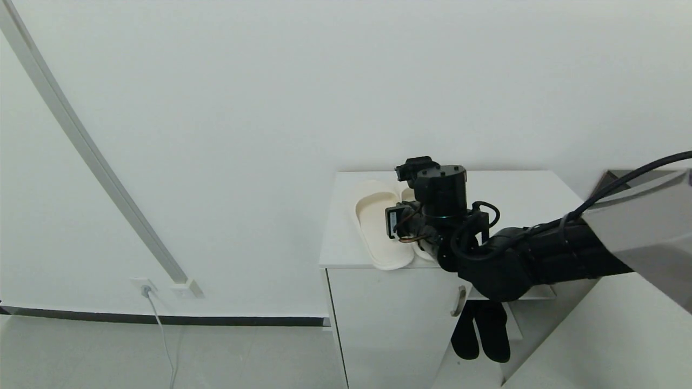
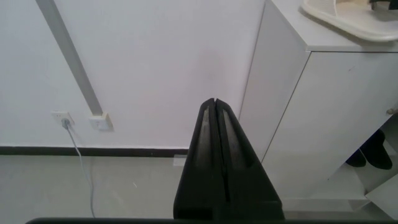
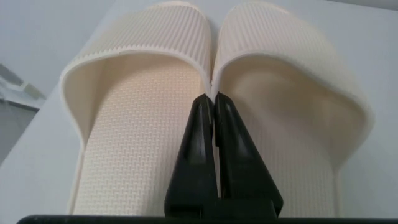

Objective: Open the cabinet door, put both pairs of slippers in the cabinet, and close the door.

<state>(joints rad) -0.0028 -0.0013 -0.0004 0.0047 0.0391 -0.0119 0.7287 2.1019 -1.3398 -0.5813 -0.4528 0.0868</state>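
The cream slippers lie side by side on top of the white cabinet, ribbed straps touching, directly under the right gripper. Its fingers are pressed together at the seam between them, possibly nipping the inner rims. Black slippers stand in the open compartment below. The left gripper, fingers pressed together, hangs beside the cabinet.

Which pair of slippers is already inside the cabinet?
The black pair, down inside the open cabinet. The cream pair lies on top of it instead.
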